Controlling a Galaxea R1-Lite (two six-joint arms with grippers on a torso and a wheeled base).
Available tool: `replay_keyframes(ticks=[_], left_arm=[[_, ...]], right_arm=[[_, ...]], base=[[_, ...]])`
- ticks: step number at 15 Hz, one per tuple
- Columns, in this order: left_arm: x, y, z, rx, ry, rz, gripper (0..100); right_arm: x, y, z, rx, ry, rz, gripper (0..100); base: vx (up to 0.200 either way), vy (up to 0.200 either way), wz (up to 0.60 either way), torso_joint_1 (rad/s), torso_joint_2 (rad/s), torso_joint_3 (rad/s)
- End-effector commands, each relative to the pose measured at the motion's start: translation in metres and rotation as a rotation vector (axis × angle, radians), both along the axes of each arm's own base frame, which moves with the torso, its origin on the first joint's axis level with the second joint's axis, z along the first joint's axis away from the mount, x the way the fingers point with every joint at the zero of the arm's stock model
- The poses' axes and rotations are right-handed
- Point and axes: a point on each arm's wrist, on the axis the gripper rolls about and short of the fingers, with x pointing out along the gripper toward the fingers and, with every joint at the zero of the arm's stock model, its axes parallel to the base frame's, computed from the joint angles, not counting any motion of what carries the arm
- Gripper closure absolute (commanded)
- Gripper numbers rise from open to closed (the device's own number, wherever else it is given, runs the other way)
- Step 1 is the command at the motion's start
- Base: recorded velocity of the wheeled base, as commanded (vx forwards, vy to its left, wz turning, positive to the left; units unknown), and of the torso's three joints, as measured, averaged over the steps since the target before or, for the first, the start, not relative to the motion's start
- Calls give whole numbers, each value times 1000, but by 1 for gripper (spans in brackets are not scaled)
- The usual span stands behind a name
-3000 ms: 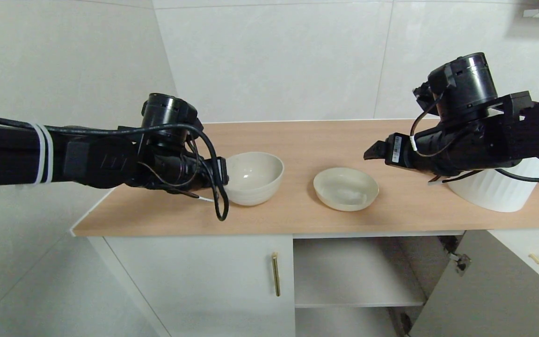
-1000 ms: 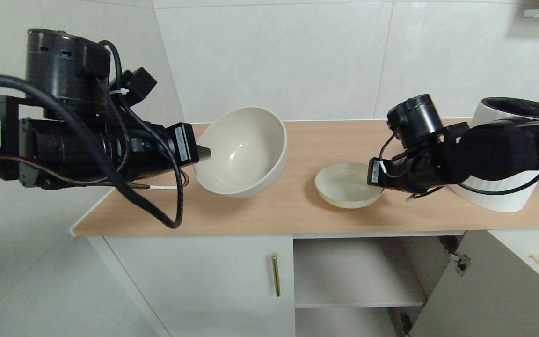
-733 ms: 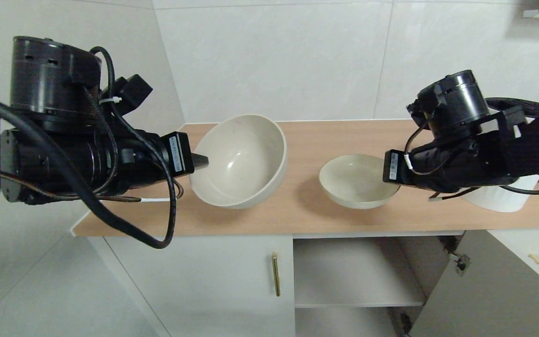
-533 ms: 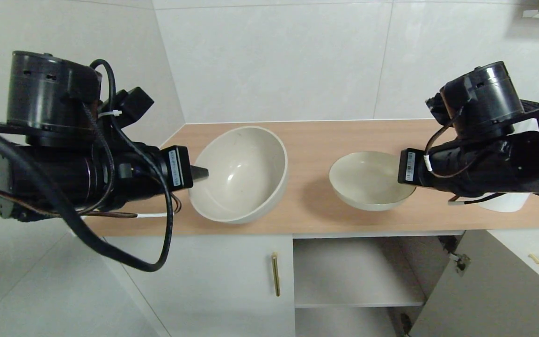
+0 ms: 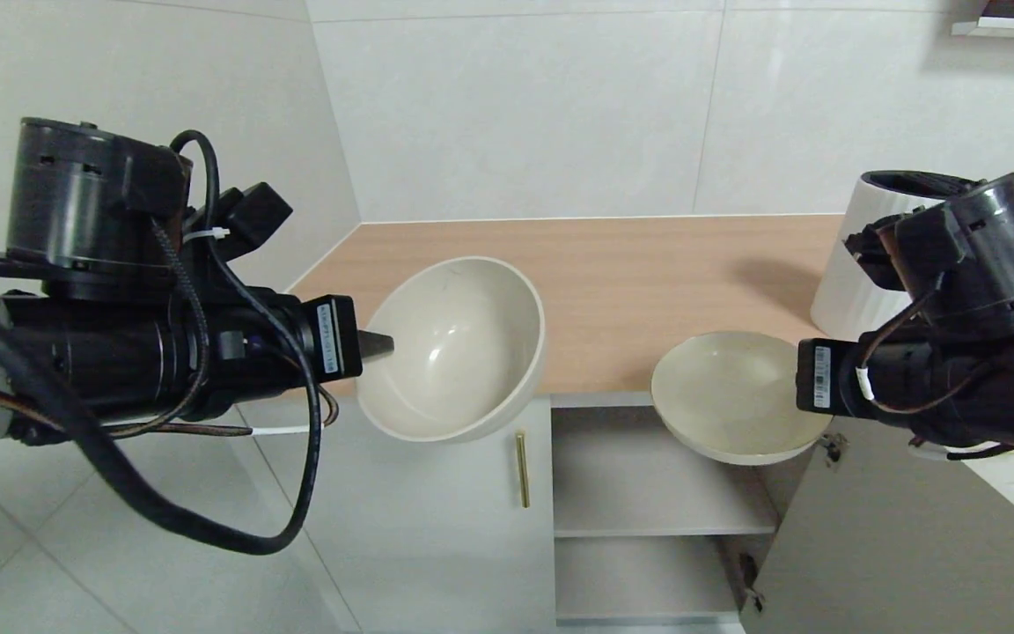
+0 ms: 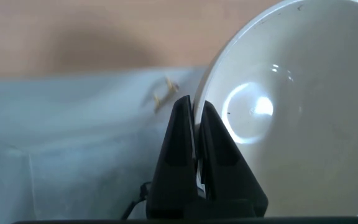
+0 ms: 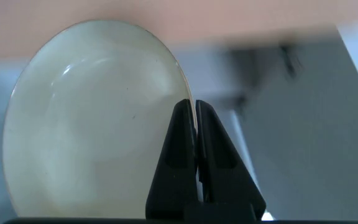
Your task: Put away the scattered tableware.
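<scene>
The left hand point(image 5: 380, 345) is lifting the deep bowl point(image 5: 463, 352) off the bench point(image 5: 613, 273) and drawing it, tilted, past the near edge. The right hand point(image 5: 802, 387) is carrying the shallow bowl point(image 5: 727, 396) rightward and nearer, out above the open cupboard point(image 5: 648, 493).

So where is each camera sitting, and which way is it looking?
Head view: on the robot's head, looking forward and down at the counter and open cabinet; both arms show, the left end effector gripping the deep bowl, the right end effector the shallow bowl.
Left wrist view: on the left wrist, looking past its own end effector into the deep bowl.
Right wrist view: on the right wrist, looking past its own end effector at the shallow bowl.
Shared: each wrist view shares its bowl with the head view.
</scene>
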Motion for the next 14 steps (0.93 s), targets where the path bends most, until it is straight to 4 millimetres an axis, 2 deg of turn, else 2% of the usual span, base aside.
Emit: replay_keyframes(ticks=[1,7,14], left_arm=[[1,-3,-3,7,12,-12,100],[7,-7,-12,22,39,-14,100],[12,-10,-16,30,53,-15,100]], right_arm=[[-9,-2,-8,-17,22,9,100],[-11,8,-23,-70,61,40,100],[-3,15,-40,-108,111,41,100]], base=[[0,0,0,0,0,0],[0,0,0,-5,15,11],[0,0,0,-135,412,268]])
